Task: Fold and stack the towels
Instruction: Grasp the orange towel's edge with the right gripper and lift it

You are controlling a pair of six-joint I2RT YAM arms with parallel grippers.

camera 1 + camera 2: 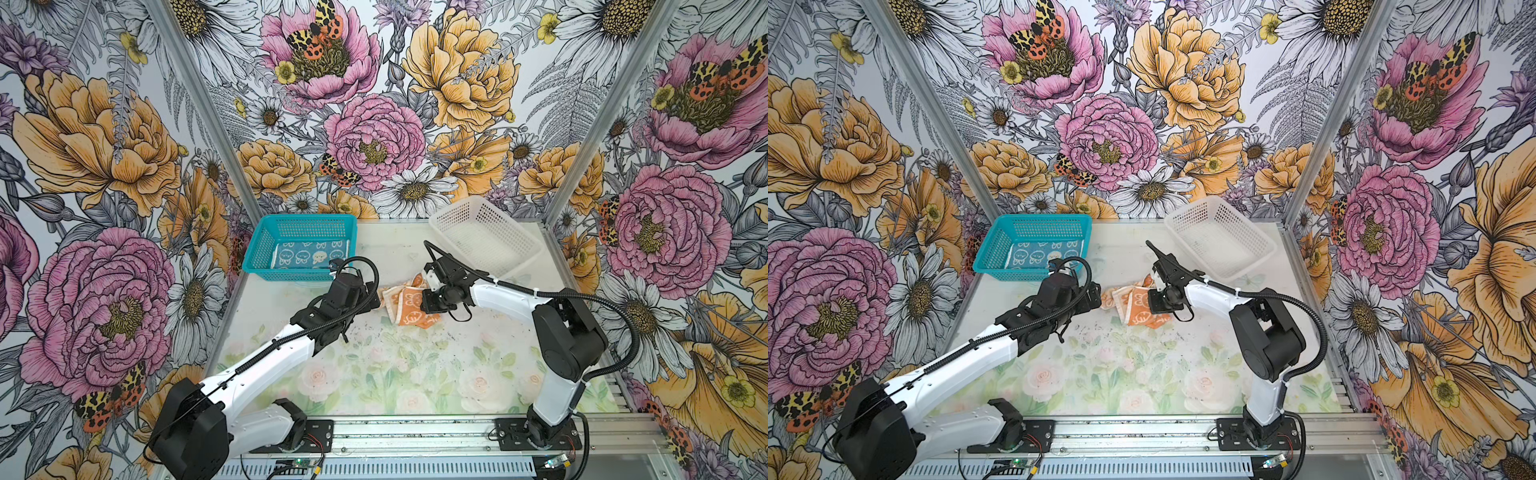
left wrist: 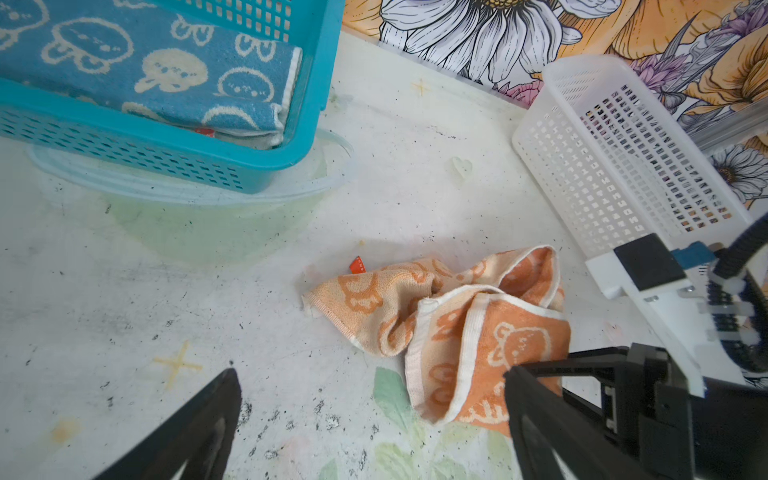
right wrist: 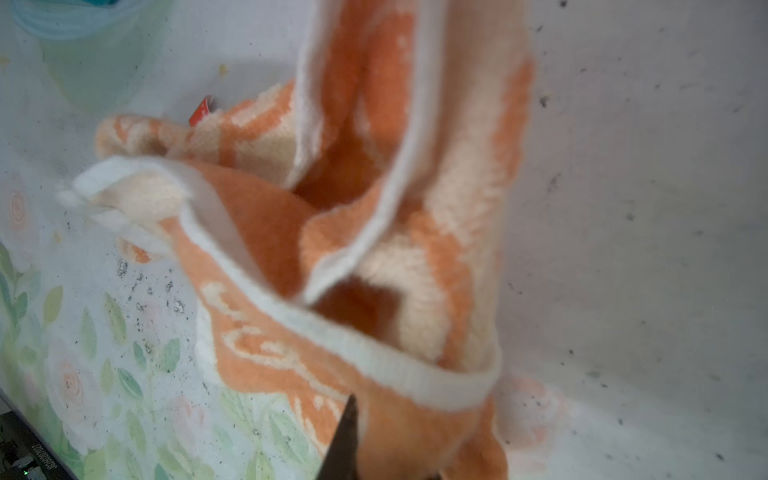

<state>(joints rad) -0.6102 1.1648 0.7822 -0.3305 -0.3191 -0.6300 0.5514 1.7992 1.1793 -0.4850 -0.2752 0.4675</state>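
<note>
A peach-orange towel [image 1: 409, 305] [image 1: 1136, 305] with cartoon faces lies crumpled mid-table. My right gripper [image 1: 424, 306] [image 1: 1152, 305] [image 3: 390, 457] is shut on the right part of that towel [image 3: 374, 249], and the cloth bunches up toward its jaws. My left gripper [image 1: 375, 300] [image 1: 1097, 297] [image 2: 372, 374] is open just left of the towel [image 2: 457, 332]. One of its fingers [image 2: 540, 415] overlaps the cloth's near edge in the left wrist view. A teal towel [image 1: 307, 253] [image 1: 1038, 253] [image 2: 137, 62] with bunnies lies folded in the blue basket [image 1: 303, 226] [image 1: 1038, 226] [image 2: 145, 153].
A white perforated basket [image 1: 482, 232] [image 1: 1221, 232] [image 2: 623, 166] sits tilted at the back right, close behind the right wrist. A pale blue and green print on the table shows under the blue basket. Floral walls close in the back and both sides.
</note>
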